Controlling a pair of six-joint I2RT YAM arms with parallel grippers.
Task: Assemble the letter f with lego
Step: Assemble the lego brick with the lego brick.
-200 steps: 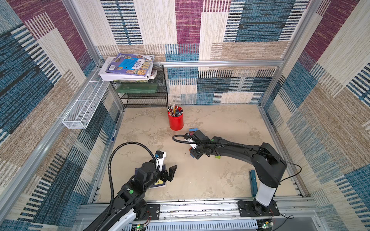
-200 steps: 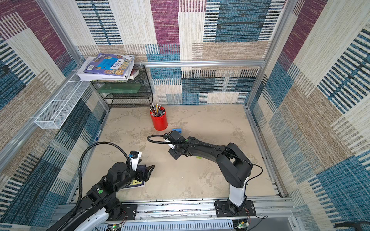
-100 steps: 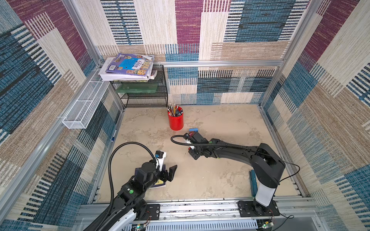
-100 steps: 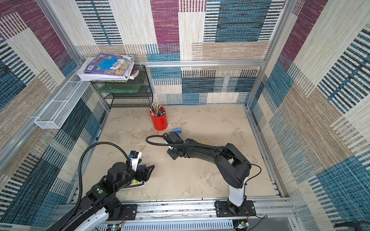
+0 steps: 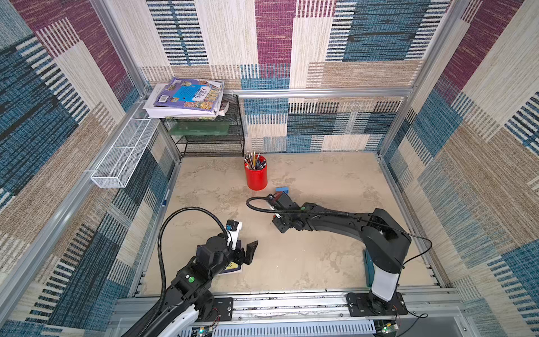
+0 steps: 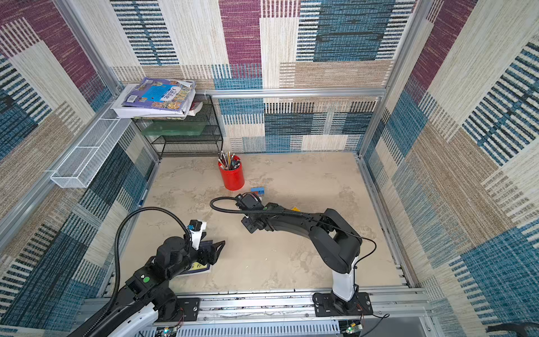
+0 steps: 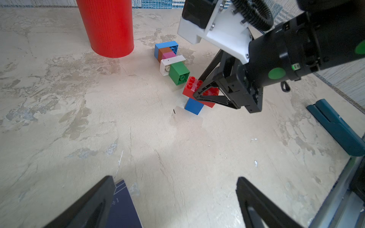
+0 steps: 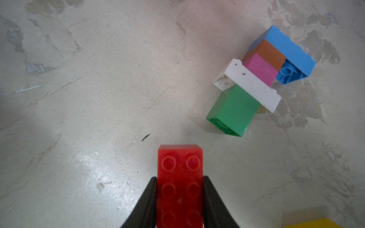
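A joined row of lego [image 7: 171, 61] lies on its side on the table: blue, brown, pink, white and green bricks [image 8: 256, 79]. In both top views only its blue end shows [image 5: 282, 189] [image 6: 258, 190]. My right gripper [image 8: 180, 178] is shut on a red oblong brick [image 8: 180, 163], studs toward the camera. In the left wrist view a blue brick [image 7: 194, 106] sits under that red brick [image 7: 190, 87], close beside the green end of the row. A yellow brick [image 8: 312, 224] lies near the right arm. My left gripper [image 7: 174, 183] stands open near the front left [image 5: 248, 252], holding nothing.
A red pencil cup [image 5: 256, 176] stands just behind the lego. A dark blue booklet [image 5: 233, 267] lies under the left gripper. A teal object [image 5: 369, 268] lies by the right arm's base. At the back left are a black wire shelf [image 5: 210, 131] with books and a white mesh basket [image 5: 122, 157].
My right gripper has shifted slightly left with the red brick in it. The left arm has not moved.
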